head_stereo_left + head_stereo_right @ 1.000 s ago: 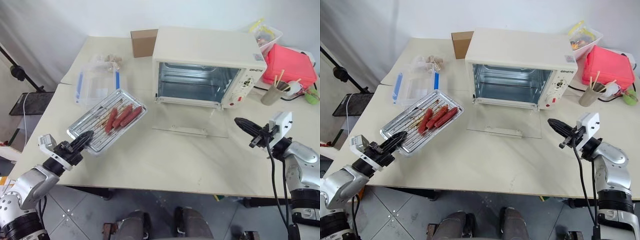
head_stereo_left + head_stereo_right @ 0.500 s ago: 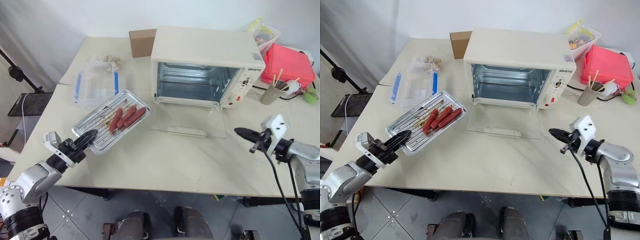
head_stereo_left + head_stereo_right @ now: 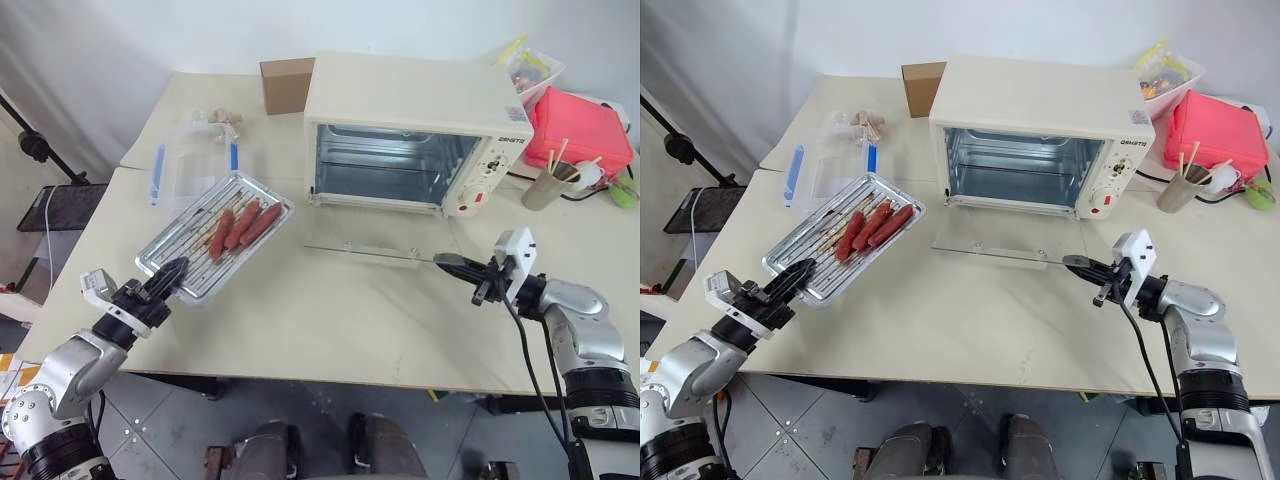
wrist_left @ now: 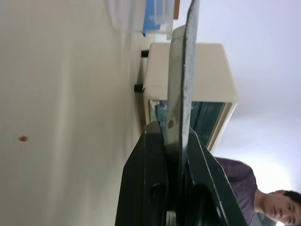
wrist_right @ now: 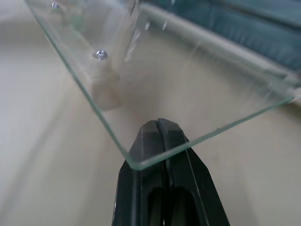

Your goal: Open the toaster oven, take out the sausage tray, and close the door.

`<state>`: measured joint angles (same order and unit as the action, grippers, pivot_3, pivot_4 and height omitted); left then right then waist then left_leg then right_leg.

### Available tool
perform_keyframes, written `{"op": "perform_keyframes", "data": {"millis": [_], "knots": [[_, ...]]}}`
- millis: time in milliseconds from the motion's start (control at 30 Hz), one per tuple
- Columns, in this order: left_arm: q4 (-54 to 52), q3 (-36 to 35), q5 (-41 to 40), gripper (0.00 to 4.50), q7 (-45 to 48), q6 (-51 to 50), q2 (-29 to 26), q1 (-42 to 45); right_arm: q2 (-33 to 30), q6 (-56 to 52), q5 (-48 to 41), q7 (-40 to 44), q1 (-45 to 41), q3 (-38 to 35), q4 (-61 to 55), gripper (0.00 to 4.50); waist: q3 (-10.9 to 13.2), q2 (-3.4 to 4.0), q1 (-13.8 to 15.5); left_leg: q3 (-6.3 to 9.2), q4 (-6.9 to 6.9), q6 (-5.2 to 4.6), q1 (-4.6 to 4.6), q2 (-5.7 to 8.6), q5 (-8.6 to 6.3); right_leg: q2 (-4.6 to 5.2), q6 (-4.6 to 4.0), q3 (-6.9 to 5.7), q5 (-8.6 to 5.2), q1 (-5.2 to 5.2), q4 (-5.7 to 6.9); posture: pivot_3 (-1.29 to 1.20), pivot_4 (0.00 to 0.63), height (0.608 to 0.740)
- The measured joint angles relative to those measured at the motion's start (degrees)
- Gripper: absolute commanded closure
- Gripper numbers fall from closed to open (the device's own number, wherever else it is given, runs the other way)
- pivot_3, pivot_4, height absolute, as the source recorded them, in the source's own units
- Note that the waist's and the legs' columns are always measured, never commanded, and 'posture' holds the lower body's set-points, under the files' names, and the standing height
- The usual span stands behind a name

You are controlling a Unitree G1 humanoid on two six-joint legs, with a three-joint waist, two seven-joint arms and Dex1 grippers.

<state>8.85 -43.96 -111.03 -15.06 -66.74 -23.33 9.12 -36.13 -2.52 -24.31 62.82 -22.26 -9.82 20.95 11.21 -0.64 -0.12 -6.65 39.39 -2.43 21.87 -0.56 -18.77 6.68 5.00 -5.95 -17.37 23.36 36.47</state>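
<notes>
The large cream-white boxy toaster oven (image 3: pixel 415 130) stands on the pale beige table (image 3: pixel 330 330) with its cavity open; its clear glass door (image 3: pixel 995 243) hangs down in front of the oven, partly raised off the table. The right gripper (image 3: pixel 1072 263), its two black fingers pressed together, has its tip under the door's front corner on the oven's knob side, the glass edge lying across the fingers (image 5: pixel 162 141). To the oven's left, the shallow shiny metal sausage tray (image 3: pixel 215 238) with three red-brown sausages (image 3: pixel 240 226) is held tilted above the table by the left gripper (image 3: pixel 170 275), whose fingers pinch the tray's near rim. A clear plastic box with blue clips (image 3: pixel 195 160) sits beyond the tray, and a brown cardboard box (image 3: pixel 287 85) stands by the oven's back left corner.
</notes>
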Motion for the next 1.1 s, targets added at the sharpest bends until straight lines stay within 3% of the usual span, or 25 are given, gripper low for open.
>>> {"op": "perform_keyframes", "data": {"millis": [200,300,467,567,733,900,967,1100], "knots": [[-0.27,-0.5,0.0,4.5,0.12,-0.56,-0.01,-0.22,3.18,-1.4,-5.61,-6.54,-4.21,-6.7,-1.99,4.47,0.0,0.0,-0.07,0.0,-0.05,0.03,0.0,0.0,-0.02,0.0,0.0,0.01,0.0,0.04,0.01,0.0,0.15,0.74],[1.1,0.6,-0.05,4.5,0.5,-2.54,-2.62,-0.22,3.17,-5.48,-9.19,-8.6,-4.25,-8.83,-6.43,4.47,0.0,0.0,0.06,0.06,-0.11,0.04,0.0,-0.02,-0.02,-0.01,-0.01,-0.02,0.0,0.05,0.01,0.0,0.15,0.74],[4.11,6.89,-0.04,4.5,3.01,-6.79,-6.57,2.25,1.45,-11.26,-11.98,-7.63,2.21,-9.01,-14.52,4.47,0.0,0.0,0.55,0.1,-0.16,0.03,0.1,0.07,-0.03,0.05,0.0,-0.01,0.0,0.05,-0.09,0.0,0.15,0.74],[5.2,12.6,-0.03,4.5,4.57,-7.55,-7.99,5.22,-1.38,-14.97,-13.3,-6.78,7.93,-9.55,-19.66,3.97,0.0,0.01,0.76,0.09,-0.17,0.03,0.12,0.08,-0.03,0.05,0.0,0.02,0.0,0.07,-0.14,0.0,0.15,0.74],[8.42,23.13,2.81,4.5,10.12,-11.66,-9.84,11.61,-5.41,-10.97,-11.5,-0.62,19.48,-10.85,-27.9,2.26,0.0,0.01,1.15,0.02,-0.18,0.04,0.11,0.08,-0.02,-0.07,0.0,0.0,0.0,0.05,-0.21,0.0,0.15,0.74],[16.84,30.46,15.14,4.5,19.98,-16.35,-10.13,19.99,-6.67,-6.55,-10.09,3.63,30.34,-14.59,-33.2,0.53,-0.04,0.07,1.57,-0.14,-0.19,0.02,-0.01,0.23,0.01,-0.17,0.02,0.08,0.02,0.02,-0.42,0.0,0.15,0.74],[19.78,32.67,21.01,4.5,24.81,-16.4,-8.64,24.03,-6.93,-5.04,-10.08,5.53,36.04,-17.31,-35.57,0.04,-0.1,0.17,2.21,-0.03,-0.2,0.01,-0.02,0.36,0.03,-0.12,0.03,0.01,0.02,-0.06,-0.44,0.0,0.15,0.74],[26.26,38.68,34.4,4.5,35.79,-12.91,-4.09,33.03,-6.02,-3.82,-10.09,7.48,47.4,-21.9,-40.48,0.04,-0.13,0.22,4.04,0.02,-0.24,0.21,-0.1,0.62,-0.08,0.02,0.25,0.05,0.15,-0.27,-0.59,0.0,0.15,0.74]]}}
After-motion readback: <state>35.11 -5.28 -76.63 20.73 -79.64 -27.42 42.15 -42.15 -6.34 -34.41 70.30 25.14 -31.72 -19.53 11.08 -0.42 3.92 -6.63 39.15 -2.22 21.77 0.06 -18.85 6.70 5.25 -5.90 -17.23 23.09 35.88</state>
